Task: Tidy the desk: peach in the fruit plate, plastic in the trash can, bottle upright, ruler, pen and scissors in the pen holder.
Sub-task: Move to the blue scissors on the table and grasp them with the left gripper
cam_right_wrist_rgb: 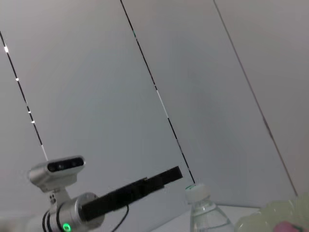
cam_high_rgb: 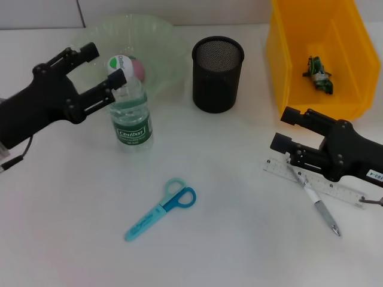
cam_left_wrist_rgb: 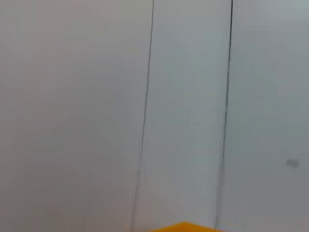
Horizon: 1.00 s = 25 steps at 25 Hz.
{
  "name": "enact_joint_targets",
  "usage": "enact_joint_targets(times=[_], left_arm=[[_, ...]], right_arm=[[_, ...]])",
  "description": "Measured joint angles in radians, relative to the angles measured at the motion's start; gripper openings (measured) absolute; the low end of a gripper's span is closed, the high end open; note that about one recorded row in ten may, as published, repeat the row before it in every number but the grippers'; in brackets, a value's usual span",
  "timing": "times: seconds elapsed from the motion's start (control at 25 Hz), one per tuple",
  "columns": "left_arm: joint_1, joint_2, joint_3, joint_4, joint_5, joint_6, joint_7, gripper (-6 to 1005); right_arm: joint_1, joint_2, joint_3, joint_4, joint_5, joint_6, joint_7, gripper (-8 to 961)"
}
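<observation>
Both end effectors gape: left beside the upright bottle, right partly hiding ruler.

1. The flat worktop is plain white.
2. The clear plastic bottle has a white cap and a green label with white lettering.
3. The round, ribbed plastic fruit plate is pale translucent green; the peach in it shows pink.
4. The cylindrical mesh pen holder is black.
5. The open plastic bin is yellow, with a green scrap inside.
6. The small scissors have a light teal body with a blue finger loop.
7. The flat ruler is clear with black marks.
8. The slim pen is white and silver.
9. Both grippers, left and right, are black.
</observation>
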Motion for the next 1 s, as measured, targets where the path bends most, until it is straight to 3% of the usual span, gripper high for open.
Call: enact_joint_targets(times=[0.16,0.24,0.28,0.32,0.44,0.48,0.52,0.56,0.76,0.8,0.84,0.92,1.0], left_arm=[[0.032,0.05,0.006,0.109,0.07,0.076,-0.234,772],[0.038,0.061,0.005,0.137,0.096,0.103,-0.28,771],[0.047,0.084,0.002,0.211,0.161,0.158,-0.385,771],[0.049,0.093,0.0,0.262,0.201,0.188,-0.456,771],[0.05,0.102,0.0,0.335,0.252,0.22,-0.541,770],[0.051,0.108,-0.001,0.464,0.342,0.256,-0.678,770],[0.051,0.108,-0.001,0.464,0.342,0.256,-0.678,770],[0.045,0.099,0.003,0.565,0.413,0.271,-0.765,770],[0.045,0.099,0.003,0.565,0.413,0.271,-0.765,769],[-0.039,0.016,0.027,0.802,0.704,0.299,-1.013,769],[-0.093,-0.015,0.051,0.85,0.823,0.296,-1.1,769],[-0.093,-0.015,0.051,0.85,0.823,0.296,-1.1,769],[-0.144,-0.019,0.209,0.855,0.926,0.219,-1.243,768]], right_arm=[[-0.008,-0.012,-0.008,-0.01,-0.022,-0.018,0.006,765],[-0.012,-0.024,-0.009,-0.027,-0.075,-0.058,0.02,765],[-0.012,-0.032,-0.009,-0.04,-0.111,-0.088,0.032,765],[-0.013,-0.038,-0.008,-0.057,-0.149,-0.12,0.044,765],[-0.03,-0.049,-0.002,-0.109,-0.224,-0.192,0.063,765],[-0.041,-0.05,-0.002,-0.13,-0.237,-0.207,0.063,765],[-0.053,-0.049,-0.003,-0.151,-0.242,-0.216,0.063,765],[-0.065,-0.049,-0.005,-0.169,-0.246,-0.22,0.063,765],[-0.085,-0.049,0.001,-0.199,-0.267,-0.208,0.06,765],[-0.086,-0.05,-0.001,-0.2,-0.269,-0.202,0.06,765],[-0.086,-0.05,-0.002,-0.2,-0.273,-0.193,0.06,766],[-0.086,-0.051,-0.003,-0.201,-0.292,-0.169,0.058,766],[-0.088,-0.051,0.001,-0.202,-0.314,-0.138,0.053,766]])
